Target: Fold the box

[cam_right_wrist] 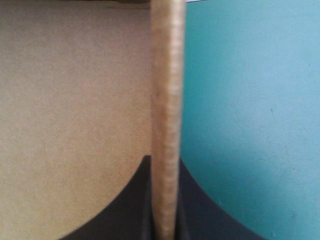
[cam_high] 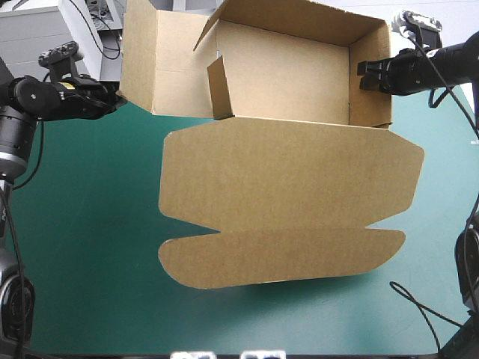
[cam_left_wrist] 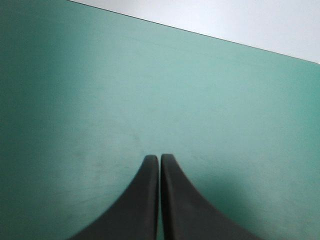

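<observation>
The brown box (cam_high: 292,82) stands at the far side of the table as an open tray with raised walls. Its lid (cam_high: 292,183) lies flat toward the near edge, ending in a rounded tuck flap (cam_high: 277,258). A left side panel (cam_high: 157,63) swings outward and a small flap (cam_high: 218,90) stands inside. My right gripper (cam_high: 368,75) is shut on the right wall; in the right wrist view the wall's edge (cam_right_wrist: 166,100) runs up between the gripper (cam_right_wrist: 164,161). My left gripper (cam_high: 112,99) sits just beside the left panel, shut (cam_left_wrist: 160,158) with nothing in it, over the bare cover.
Teal-green cover (cam_high: 90,247) lies bare to the left of the lid and along the near edge. In the left wrist view the table's edge (cam_left_wrist: 200,35) runs ahead of the left gripper. A black cable (cam_high: 419,307) lies at the near right corner.
</observation>
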